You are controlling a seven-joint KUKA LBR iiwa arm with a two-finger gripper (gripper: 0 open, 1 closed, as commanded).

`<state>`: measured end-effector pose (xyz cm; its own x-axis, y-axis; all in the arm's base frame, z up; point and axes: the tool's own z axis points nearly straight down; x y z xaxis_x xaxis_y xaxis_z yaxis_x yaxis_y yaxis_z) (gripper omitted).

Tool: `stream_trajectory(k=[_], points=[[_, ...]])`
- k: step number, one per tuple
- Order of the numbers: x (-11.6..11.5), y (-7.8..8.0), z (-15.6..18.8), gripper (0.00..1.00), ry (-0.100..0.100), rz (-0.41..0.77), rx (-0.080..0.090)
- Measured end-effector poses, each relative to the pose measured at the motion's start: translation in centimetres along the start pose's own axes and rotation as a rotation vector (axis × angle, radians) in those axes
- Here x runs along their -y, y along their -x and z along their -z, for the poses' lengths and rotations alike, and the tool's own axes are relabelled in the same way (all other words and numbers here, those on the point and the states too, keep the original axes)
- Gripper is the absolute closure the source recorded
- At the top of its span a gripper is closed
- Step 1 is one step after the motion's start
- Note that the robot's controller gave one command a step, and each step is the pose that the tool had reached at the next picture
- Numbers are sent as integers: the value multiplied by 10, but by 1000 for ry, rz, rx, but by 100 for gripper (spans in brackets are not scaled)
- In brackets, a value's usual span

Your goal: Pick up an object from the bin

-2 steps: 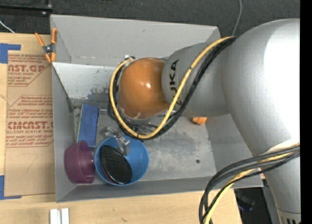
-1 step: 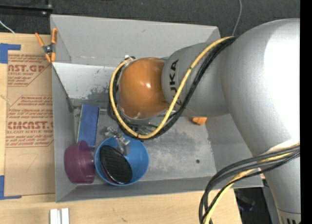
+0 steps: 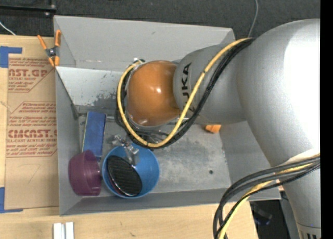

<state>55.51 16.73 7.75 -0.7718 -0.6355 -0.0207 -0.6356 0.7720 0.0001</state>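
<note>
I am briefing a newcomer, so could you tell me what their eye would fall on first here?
The big silver arm with its orange wrist cover dominates, reaching from the right over the middle of the grey bin. Below it the gripper hangs at the rim of a blue bowl holding a dark round disc, in the lower left corner. A purple cup lies beside the bowl's left, a flat blue block above it.

One camera, above and slightly aside, looking down into bin (image 3: 145, 40)
</note>
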Motion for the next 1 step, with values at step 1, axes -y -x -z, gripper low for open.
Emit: stream_trajectory(k=[1], points=[[0, 0, 4, 100, 0, -1, 1]])
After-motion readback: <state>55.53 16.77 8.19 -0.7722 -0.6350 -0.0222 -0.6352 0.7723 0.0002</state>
